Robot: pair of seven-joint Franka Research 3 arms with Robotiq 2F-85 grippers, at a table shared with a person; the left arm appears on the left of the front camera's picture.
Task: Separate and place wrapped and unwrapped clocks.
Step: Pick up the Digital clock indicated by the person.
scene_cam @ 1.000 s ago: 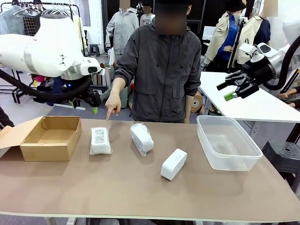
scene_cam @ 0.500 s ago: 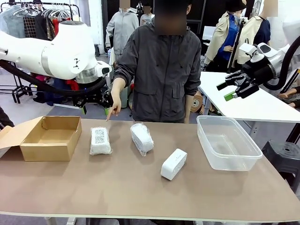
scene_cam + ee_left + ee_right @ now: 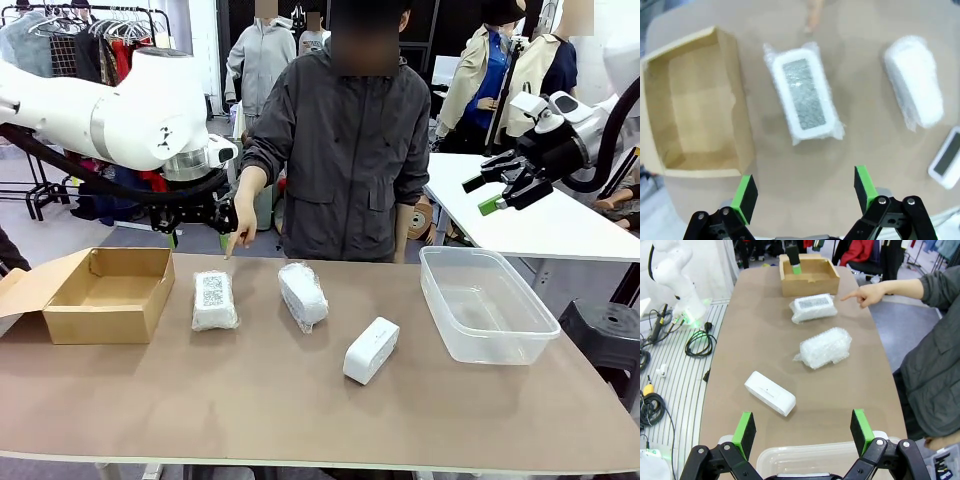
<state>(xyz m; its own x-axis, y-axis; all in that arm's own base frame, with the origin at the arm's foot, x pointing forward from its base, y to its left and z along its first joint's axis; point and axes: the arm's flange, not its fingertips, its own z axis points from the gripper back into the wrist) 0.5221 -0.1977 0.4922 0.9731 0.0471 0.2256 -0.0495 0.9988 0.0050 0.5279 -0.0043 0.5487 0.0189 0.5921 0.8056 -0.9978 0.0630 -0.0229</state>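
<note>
Three clocks are being observed lying on the brown table (image 3: pixel 300 420), well apart from one another. The face-up wrapped clock (image 3: pixel 214 300) is being recorded just beside the open cardboard box (image 3: pixel 110 322), its grey face being seen through the crinkly film in the left wrist view. The second wrapped clock (image 3: pixel 302 295) is being noted near the table's middle, bundled so thickly that no face is being made out. The unwrapped clock (image 3: pixel 371 350) is being found nearer the robot's side, between the second wrapped clock and the clear plastic tub (image 3: pixel 490 350), touching neither. The left gripper (image 3: pixel 198 238) is being held in the air over the table, jaws spread wide with nothing between them; in its wrist view the face-up wrapped clock is being shown ahead of the green pads. The right gripper (image 3: pixel 476 197) is being held high beyond the tub, likewise spread and empty. The person's hand (image 3: pixel 240 225) is being pointed downward, index finger extended toward the far edge behind the face-up wrapped clock; contact with the table cannot be determined.
</note>
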